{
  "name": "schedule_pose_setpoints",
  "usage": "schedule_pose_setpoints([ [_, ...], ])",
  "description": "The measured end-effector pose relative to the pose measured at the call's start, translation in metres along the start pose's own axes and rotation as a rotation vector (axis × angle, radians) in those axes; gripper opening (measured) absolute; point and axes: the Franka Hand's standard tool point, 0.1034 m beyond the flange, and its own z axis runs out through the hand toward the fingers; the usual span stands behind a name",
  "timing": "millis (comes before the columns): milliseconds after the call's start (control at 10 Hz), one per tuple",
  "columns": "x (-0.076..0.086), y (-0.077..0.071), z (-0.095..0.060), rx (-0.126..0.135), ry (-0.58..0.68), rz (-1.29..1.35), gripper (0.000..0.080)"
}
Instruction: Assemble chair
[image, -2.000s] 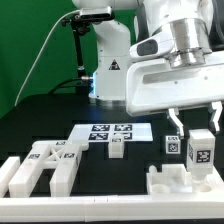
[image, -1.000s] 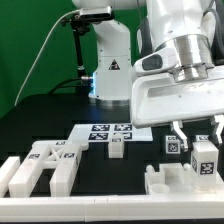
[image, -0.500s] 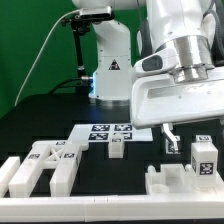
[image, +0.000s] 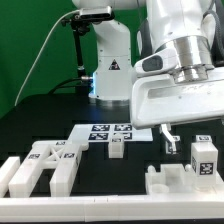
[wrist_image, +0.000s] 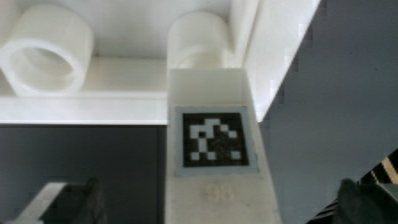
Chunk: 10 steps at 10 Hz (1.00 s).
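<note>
Well, from the exterior view I have the arm's big white head filling the upper part toward the exterior view's right, with the gripper (image: 194, 136) hanging low over the black table (image: 40, 125). One finger (image: 168, 139) shows clearly; the other is lost at the picture's edge. Just below the gripper stands a tagged upright block (image: 203, 156) of the chair, and nothing touches it that I can see. Beside it lies a low chair part (image: 172, 183) with raised ends. Toward the exterior view's left rests a blocky chair part (image: 45, 165) with tags on top. A small cube (image: 116, 149) sits at the near edge of the marker board (image: 110, 130), in the middle of the table.

In the wrist view the jaws stand wide apart. The two dark fingertips (wrist_image: 68, 202) sit at either side of a white tagged bar (wrist_image: 214, 140) that runs between them, clear of both. So the tool is spread open and has hold of nothing. Beyond the bar's tag I see two round pegs (wrist_image: 54, 62) of the same white plastic.
</note>
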Motion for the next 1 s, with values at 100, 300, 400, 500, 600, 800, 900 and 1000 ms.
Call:
schedule_pose_setpoints([
  [100,0.003,-0.004,0.002,0.005,-0.052,0.036,0.0649],
  [300,0.022,-0.009,0.008,0.016,-0.094,0.057,0.0649],
  [400,0.027,-0.007,0.011,0.015,-0.091,0.066,0.0649],
  [500,0.027,-0.006,0.015,0.014,-0.098,0.069,0.0649],
  [600,0.02,-0.005,0.018,0.019,-0.192,0.07,0.0649],
  [800,0.018,0.009,0.02,0.027,-0.311,0.061,0.0649],
  [900,0.015,0.013,0.019,0.034,-0.389,0.071,0.0649],
  [1000,0.015,0.014,0.019,0.039,-0.434,0.079,0.0649],
])
